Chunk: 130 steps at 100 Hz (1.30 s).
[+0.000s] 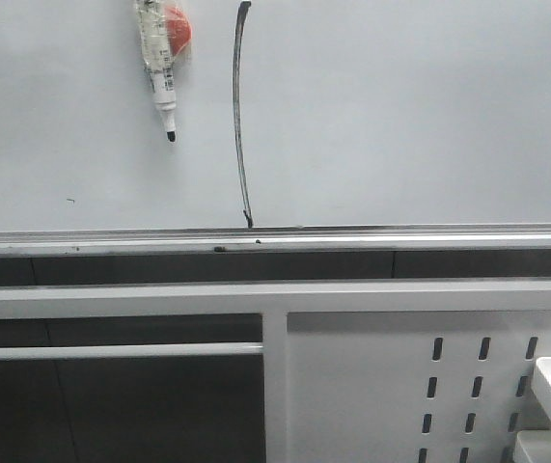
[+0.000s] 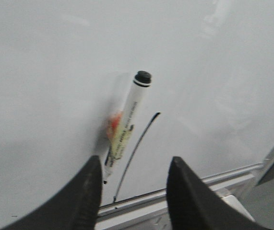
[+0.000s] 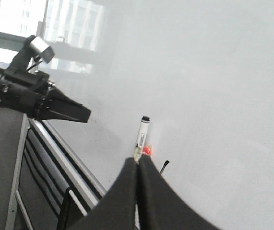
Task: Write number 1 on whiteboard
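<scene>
A: Left hand [image 2: 133, 191]: fingers spread wide, holding nothing, backed off from the marker [image 2: 125, 125]. Right hand [image 3: 137, 165]: fingers pressed together, apparently empty.

B: And the marker?

A: Stuck to the whiteboard [image 1: 400, 116], uncapped, tip down, just beside the number 1 [image 1: 240, 116], which runs almost to the bottom rail [image 1: 352, 237].

B: Risks?

A: If the marker slips, its tip could streak the board. A careless hand could smear the stroke.

White perforated metal panel [image 1: 371, 386], white frame bars [image 1: 275, 299], bright window reflections [image 3: 55, 38]
</scene>
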### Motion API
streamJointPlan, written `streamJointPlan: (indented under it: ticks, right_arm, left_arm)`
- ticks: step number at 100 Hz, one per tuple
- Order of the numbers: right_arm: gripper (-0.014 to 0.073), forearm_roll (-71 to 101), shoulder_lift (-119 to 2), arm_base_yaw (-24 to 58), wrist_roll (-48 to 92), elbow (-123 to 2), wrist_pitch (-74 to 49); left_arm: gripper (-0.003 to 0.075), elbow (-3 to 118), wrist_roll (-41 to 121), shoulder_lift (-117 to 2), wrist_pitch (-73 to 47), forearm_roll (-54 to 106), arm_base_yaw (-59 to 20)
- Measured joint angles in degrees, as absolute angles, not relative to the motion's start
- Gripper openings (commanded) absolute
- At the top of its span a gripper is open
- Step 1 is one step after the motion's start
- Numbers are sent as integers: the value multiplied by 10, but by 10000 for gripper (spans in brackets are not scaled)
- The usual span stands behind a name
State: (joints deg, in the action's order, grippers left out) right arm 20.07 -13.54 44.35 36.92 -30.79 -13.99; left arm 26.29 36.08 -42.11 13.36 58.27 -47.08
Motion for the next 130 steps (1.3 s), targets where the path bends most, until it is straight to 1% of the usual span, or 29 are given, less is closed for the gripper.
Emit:
streamJointPlan:
  ticks: [3, 6, 23, 41, 52, 100, 115, 130]
  right_arm:
    - [-59, 201, -132, 444, 369, -308, -140]
    - [-59, 201, -131, 444, 369, -308, -140]
    - [-59, 202, -129, 444, 369, -308, -178]
    - [-59, 202, -129, 444, 369, -308, -195]
    - [-59, 202, -129, 444, 369, -308, -196]
    - [-59, 202, -129, 444, 369, -308, -196]
    - [-59, 202, -129, 444, 369, -308, -196]
    - [-59, 202, -129, 444, 369, -308, -196]
  left_arm:
    - [20, 254, 361, -394, 119, 583, -471]
    - [-19, 247, 361, -372, 108, 583, -471]
    - [-20, 213, 362, -257, 74, 572, -471]
    - [-20, 198, 362, -179, 66, 571, -471]
    - [-20, 198, 362, -161, 66, 571, -471]
    - [-20, 194, 362, -158, 65, 564, -470]
    - [-20, 162, 369, -144, 81, 469, -451]
    - [-20, 101, 368, -106, 81, 321, -387]
